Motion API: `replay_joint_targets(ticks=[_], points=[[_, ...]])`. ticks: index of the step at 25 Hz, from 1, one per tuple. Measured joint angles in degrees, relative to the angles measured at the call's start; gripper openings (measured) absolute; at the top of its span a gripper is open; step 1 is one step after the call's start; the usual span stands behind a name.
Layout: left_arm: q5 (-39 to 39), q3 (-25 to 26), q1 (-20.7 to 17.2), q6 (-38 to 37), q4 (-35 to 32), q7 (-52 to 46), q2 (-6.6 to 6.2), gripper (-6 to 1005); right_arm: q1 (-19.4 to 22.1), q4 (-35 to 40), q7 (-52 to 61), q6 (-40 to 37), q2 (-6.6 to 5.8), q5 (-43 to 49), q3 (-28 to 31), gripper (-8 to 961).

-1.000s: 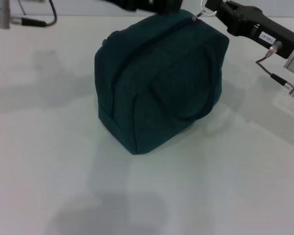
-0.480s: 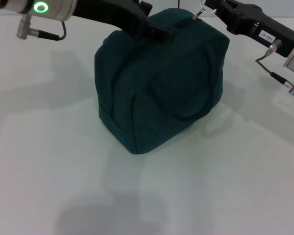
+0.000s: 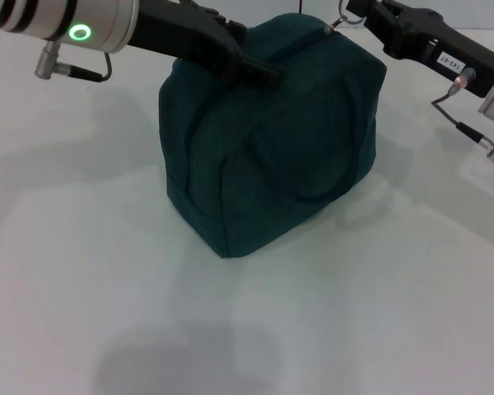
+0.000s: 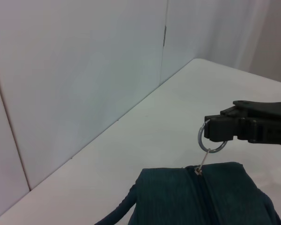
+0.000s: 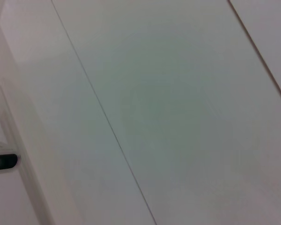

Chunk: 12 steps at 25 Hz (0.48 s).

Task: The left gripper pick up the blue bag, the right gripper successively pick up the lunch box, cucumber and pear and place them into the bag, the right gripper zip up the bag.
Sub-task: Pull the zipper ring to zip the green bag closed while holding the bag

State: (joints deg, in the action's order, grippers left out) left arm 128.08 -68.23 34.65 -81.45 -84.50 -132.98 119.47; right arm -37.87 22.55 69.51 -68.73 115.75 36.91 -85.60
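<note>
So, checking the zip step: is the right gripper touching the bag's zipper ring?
Touching: the left wrist view shows the right gripper pinching the zipper ring.

The white table (image 3: 82, 271) bears the blue bag (image 3: 263, 156).

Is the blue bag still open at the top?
No, the blue bag has its zipper drawn shut along the top, and the right gripper holds the ring pull at its end.

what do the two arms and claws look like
Both are black with silver cylindrical wrists. The left claw sits on a wrist with black bands, a glowing green ring light and a grey plug with a black cable. The right claw carries a small white label, an orange-lit connector and a thin black cable.
</note>
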Motion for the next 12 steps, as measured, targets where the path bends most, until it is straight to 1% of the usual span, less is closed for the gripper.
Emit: replay_joint_targets(ticks=[5,8,12], points=[[0.0,-0.6,-0.7,0.4,0.1,0.8,0.04,865,0.0,0.0,0.0,0.0,0.0,0.0,0.0,90],[-0.2,-2.0,-1.6,0.8,-0.1,1.6,0.07,865,0.0,0.0,0.1,0.0,0.0,0.0,0.0,91],[-1.1,-1.8,-1.8,0.9,-0.3,1.5,0.13,865,0.0,-0.1,0.1,0.0,0.0,0.0,0.0,92]])
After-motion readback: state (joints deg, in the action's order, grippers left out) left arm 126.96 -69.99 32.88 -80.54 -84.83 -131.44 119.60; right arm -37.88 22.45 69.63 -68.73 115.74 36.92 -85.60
